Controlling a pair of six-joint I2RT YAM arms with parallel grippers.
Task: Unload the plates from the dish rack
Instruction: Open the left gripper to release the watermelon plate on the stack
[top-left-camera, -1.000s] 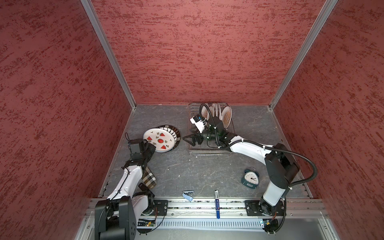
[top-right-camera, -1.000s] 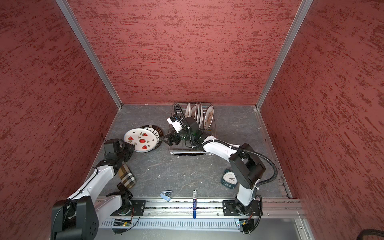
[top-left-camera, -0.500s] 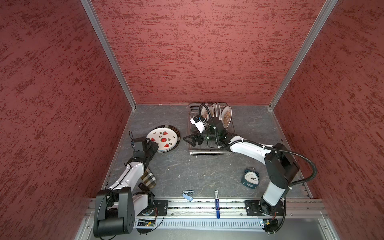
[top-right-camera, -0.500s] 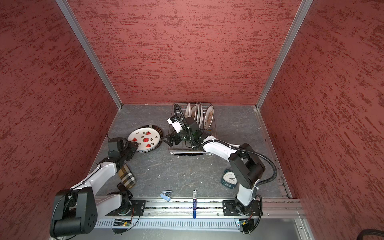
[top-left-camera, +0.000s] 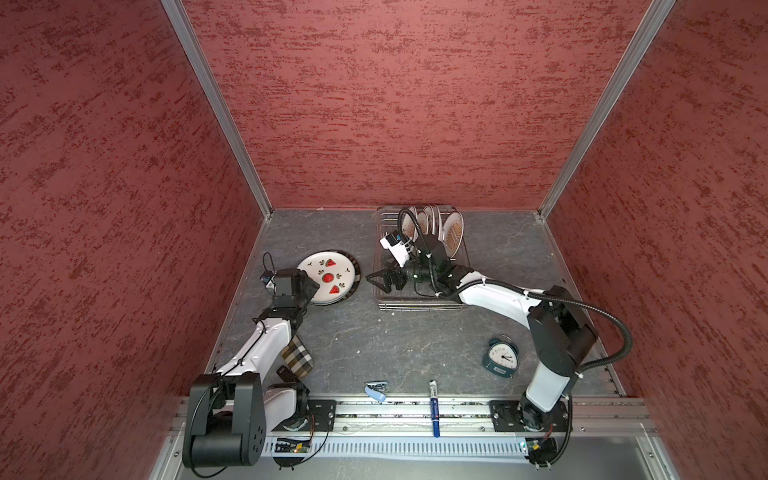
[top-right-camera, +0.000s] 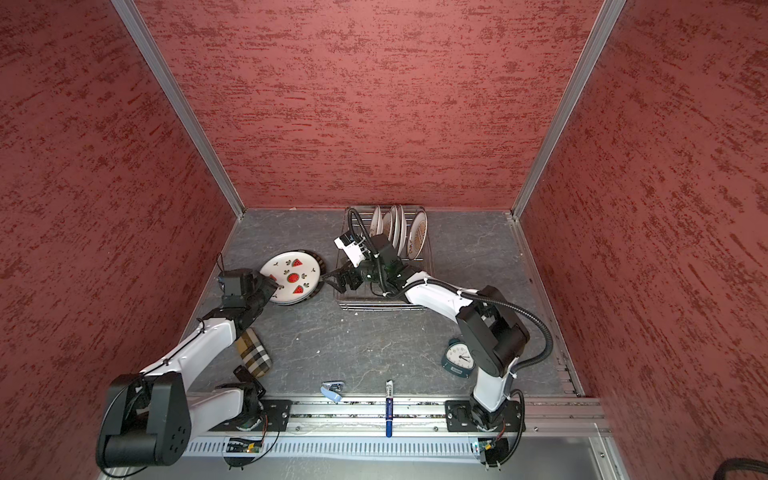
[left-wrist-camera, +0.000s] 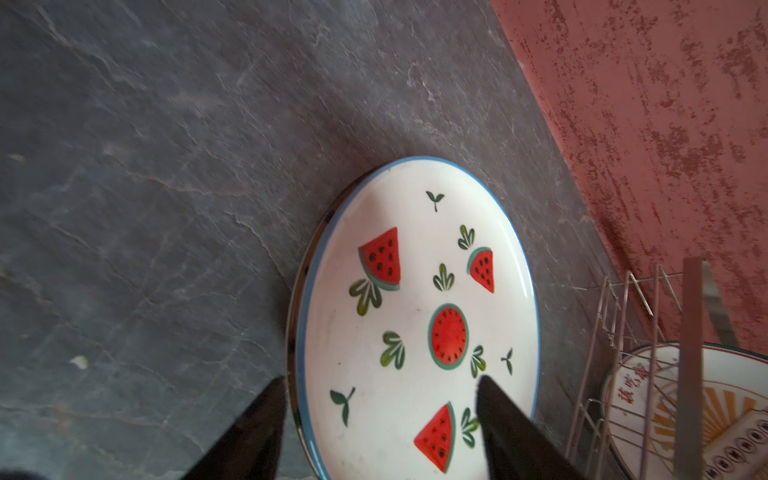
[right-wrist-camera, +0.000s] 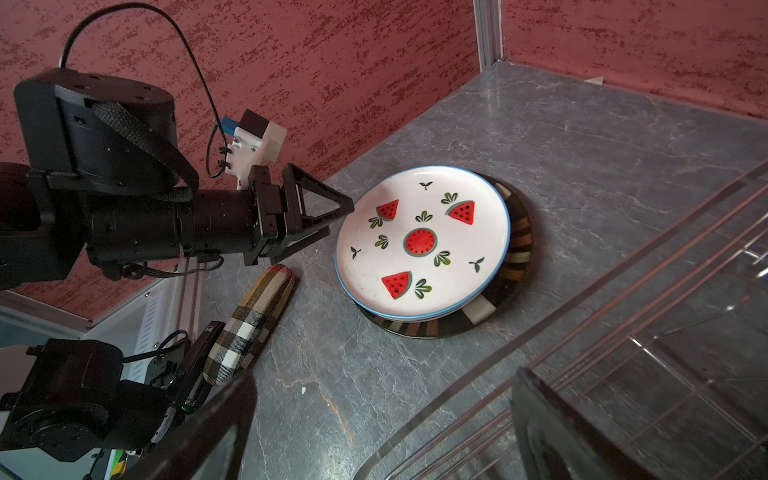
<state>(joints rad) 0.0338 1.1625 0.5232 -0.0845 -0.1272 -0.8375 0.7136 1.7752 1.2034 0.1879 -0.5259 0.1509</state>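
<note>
We have both top views high above the near edge of the tabletop (top-left-camera: 415, 340), looking steeply down over everything. Left wrist cam sits close over the watermelon plate (left-wrist-camera: 415, 353); right wrist cam, low by the dish rack (right-wrist-camera: 648, 365), faces that same plate.

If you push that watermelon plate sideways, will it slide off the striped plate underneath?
Likely: the watermelon plate looks glossy, so it should slide. It sits off-centre on the dark striped plate, so it may tip. Looks ceramic: probably chippable.

The black left gripper (left-wrist-camera: 382, 380) is hovering low, jaws spread; the black right gripper (top-left-camera: 380, 282) is pointing sideways, jaws gaping wide.
</note>
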